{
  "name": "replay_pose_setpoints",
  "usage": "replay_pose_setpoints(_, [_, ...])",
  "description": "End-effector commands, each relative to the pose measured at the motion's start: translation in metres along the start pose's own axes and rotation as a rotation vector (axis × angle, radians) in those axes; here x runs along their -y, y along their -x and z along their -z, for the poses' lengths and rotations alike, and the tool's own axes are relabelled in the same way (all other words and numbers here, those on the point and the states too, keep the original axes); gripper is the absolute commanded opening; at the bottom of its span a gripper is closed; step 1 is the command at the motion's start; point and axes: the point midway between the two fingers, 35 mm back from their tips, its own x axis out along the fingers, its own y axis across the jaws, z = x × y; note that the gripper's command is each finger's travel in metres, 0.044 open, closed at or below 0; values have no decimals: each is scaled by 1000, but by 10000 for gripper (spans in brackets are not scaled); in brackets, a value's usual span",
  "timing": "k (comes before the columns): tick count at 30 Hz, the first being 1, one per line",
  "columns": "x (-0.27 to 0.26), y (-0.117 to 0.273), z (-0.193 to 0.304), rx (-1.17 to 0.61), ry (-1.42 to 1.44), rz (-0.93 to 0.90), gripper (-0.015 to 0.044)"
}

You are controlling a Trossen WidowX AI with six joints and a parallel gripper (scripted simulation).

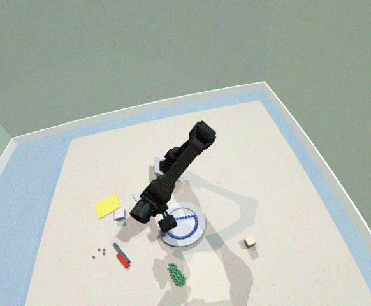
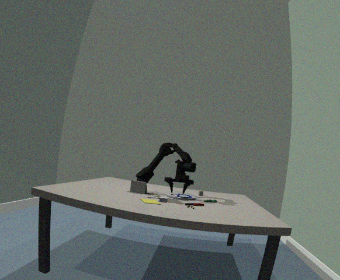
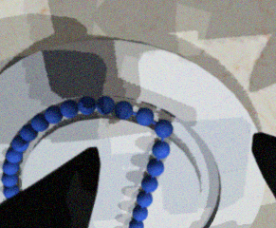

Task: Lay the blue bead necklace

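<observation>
The round bead board [image 1: 201, 229] [image 3: 223, 95] is pale, with a ring-shaped groove. The blue bead necklace [image 1: 196, 222] [image 2: 183, 195] [image 3: 53, 114] lies on it. In the wrist view, its curved part follows the groove at the left and top, then bends sharply, and a straight row cuts across the inner disc. The groove at the right holds no beads there. My gripper [image 2: 177, 192] [image 3: 174, 148] is open and empty, low over the board, with the bend and straight row between the fingers in the wrist view. The left finger hides part of the necklace.
Green beads [image 1: 176, 275] [image 2: 210, 200] lie in front of the board. A red and grey bar [image 1: 123, 260], small brown beads [image 1: 104, 250], a yellow sheet [image 1: 106, 206] [image 2: 150, 201] and a grey block [image 1: 120, 213] lie left. A cream cube [image 1: 250, 241] stands right.
</observation>
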Motion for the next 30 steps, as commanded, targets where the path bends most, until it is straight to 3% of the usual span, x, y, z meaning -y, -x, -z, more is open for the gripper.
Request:
replay_pose_setpoints(1, [-3,15,-2,10,260,1,230])
replay_pose_setpoints(6, [-4,21,-2,10,374,1,120])
replay_pose_setpoints(30, [-5,-6,-4,15,377,0,120])
